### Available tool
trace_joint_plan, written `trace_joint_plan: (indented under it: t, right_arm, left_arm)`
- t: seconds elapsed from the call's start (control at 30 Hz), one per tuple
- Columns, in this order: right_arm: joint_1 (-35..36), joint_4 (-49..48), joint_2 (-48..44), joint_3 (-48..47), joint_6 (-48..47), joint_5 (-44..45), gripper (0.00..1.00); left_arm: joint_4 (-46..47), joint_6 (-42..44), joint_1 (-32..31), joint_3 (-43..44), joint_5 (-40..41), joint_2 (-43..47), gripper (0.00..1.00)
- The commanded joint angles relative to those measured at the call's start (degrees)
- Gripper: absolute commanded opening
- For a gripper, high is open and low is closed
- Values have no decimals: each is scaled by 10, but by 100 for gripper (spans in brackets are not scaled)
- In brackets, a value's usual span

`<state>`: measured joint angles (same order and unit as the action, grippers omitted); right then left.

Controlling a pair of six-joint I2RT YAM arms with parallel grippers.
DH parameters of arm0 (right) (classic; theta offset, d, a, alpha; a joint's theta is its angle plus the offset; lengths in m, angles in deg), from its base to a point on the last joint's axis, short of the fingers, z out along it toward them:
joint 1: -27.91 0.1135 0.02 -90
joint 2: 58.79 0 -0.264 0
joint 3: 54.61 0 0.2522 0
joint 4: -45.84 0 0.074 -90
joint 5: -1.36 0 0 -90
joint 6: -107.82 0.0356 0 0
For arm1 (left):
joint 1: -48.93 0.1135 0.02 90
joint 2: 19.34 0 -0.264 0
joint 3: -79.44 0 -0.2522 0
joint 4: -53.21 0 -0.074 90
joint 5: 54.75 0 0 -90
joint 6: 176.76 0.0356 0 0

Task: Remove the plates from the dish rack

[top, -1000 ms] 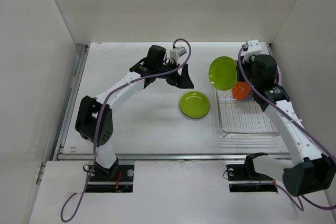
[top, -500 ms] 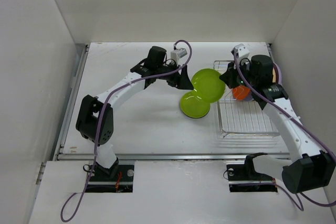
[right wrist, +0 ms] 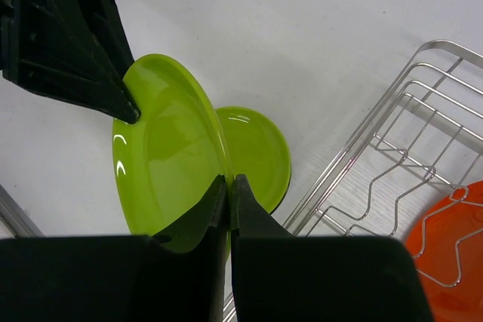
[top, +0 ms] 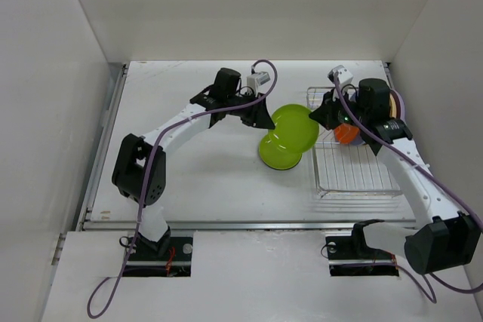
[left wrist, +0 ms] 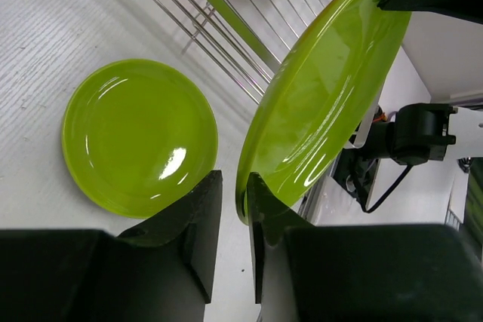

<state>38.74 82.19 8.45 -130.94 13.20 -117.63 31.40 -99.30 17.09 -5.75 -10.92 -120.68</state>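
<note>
**A:** This looks like a handover. How should it go?

**B:** From the left: the left gripper (left wrist: 234,179) has its jaws slightly apart, straddling the left rim of the large lime plate (top: 296,127) (a sliver of gap shows on one side). I'd close them fully there first. Only then should the right gripper (right wrist: 230,180), its jaws pinched tight on the opposite rim, let go.

**A:** Where is the plate?

**B:** In the air, tilted, over the far edge of the small lime plate (top: 275,154), which lies flat on the bench (top: 196,179). It is just left of the dish rack (top: 355,175), where an orange plate (top: 346,133) stands.

**A:** And the arms?

**B:** The left arm (top: 181,122) stretches rightward across the bench. The right arm (top: 411,171) bends leftward over the rack's far-left corner.
</note>
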Motion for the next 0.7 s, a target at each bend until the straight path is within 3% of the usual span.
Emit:
trace_joint_plan:
  t: [0.0, 0.13, 0.33, 0.43, 0.47, 0.53, 0.6, 0.67]
  right_arm:
    - [-1, -15, 3, -34, 7, -39, 0]
    - [-1, -15, 3, -34, 7, -39, 0]
    - [-1, -10, 3, -34, 7, -39, 2]
    - [-1, -10, 8, -34, 7, -33, 44]
    - [-1, -10, 8, -34, 7, -27, 69]
    - [-1, -10, 8, -34, 7, -10, 94]
    - [-1, -17, 2, -34, 7, 9, 100]
    - [-1, -26, -4, -29, 7, 51, 100]
  left_arm:
    - [15, 8, -3, 2, -23, 2, 16]
    - [15, 2, -3, 2, -38, -3, 0]
    - [26, -8, -3, 2, -60, -10, 0]
    - [26, -8, -3, 2, -50, -16, 0]
    - [21, -8, -3, 7, -50, -16, 0]
    - [6, 0, -3, 12, -29, -22, 0]
    - [-3, 0, -3, 12, -16, -27, 0]
    - [-9, 7, -3, 18, 6, -27, 0]
